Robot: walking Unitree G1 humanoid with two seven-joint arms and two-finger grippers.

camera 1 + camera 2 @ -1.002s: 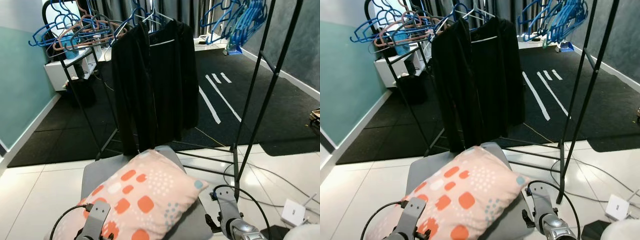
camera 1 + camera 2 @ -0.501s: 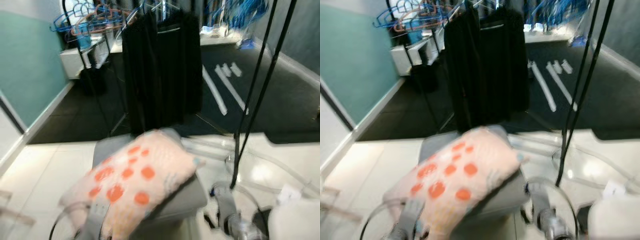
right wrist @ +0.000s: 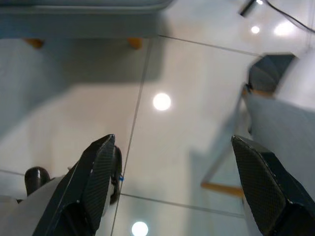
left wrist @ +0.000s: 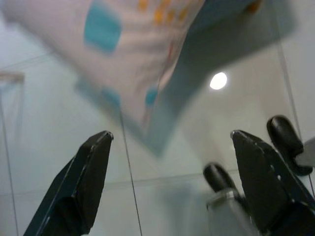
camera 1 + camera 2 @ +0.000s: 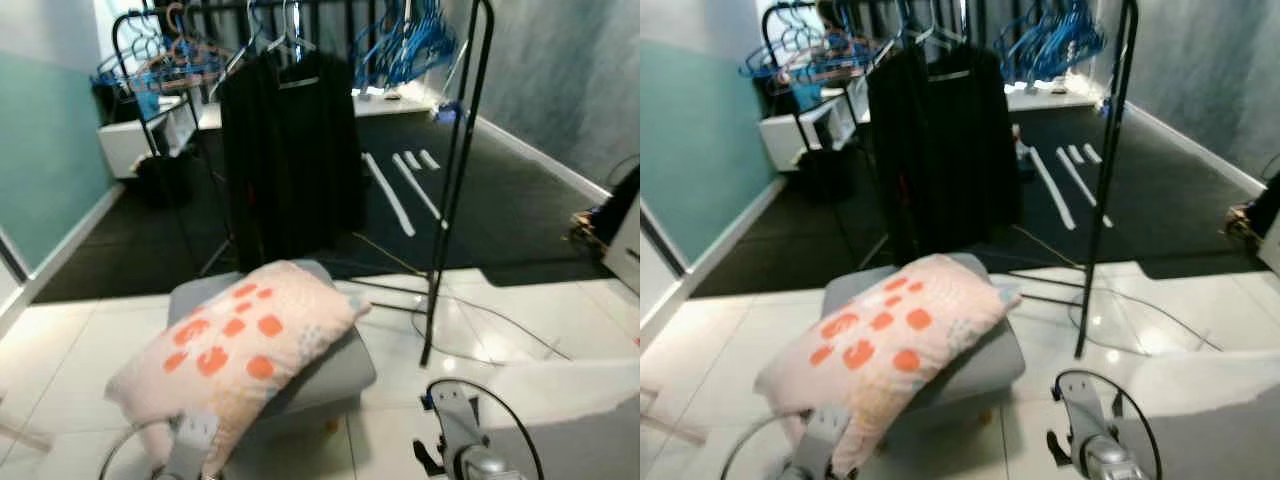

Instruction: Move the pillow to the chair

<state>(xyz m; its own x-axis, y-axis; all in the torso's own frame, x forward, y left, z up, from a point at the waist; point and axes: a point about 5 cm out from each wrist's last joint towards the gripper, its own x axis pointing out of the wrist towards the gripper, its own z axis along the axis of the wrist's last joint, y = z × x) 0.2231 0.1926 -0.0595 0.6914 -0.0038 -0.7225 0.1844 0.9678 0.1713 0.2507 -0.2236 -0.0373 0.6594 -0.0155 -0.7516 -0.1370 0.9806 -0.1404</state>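
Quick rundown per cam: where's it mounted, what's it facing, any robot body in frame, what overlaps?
Left/right eye: head, looking forward-down at pillow on grey seat, clothes rack behind; both forearms at bottom.
Left wrist: along open left tool, at pillow's underside and floor tiles.
Right wrist: along open right tool, at floor and seat's underside.
Shared: pillow, seat.

Looks like a laundry or dressing corner of a home or studio: black clothes racks (image 5: 455, 180) hung with blue plastic hangers (image 5: 405, 45) and a dark garment (image 5: 290, 160), glossy white floor tiles (image 5: 70, 350) meeting black carpet (image 5: 500, 200), a teal wall (image 5: 45, 160), loose cables (image 5: 490, 320) across the floor.
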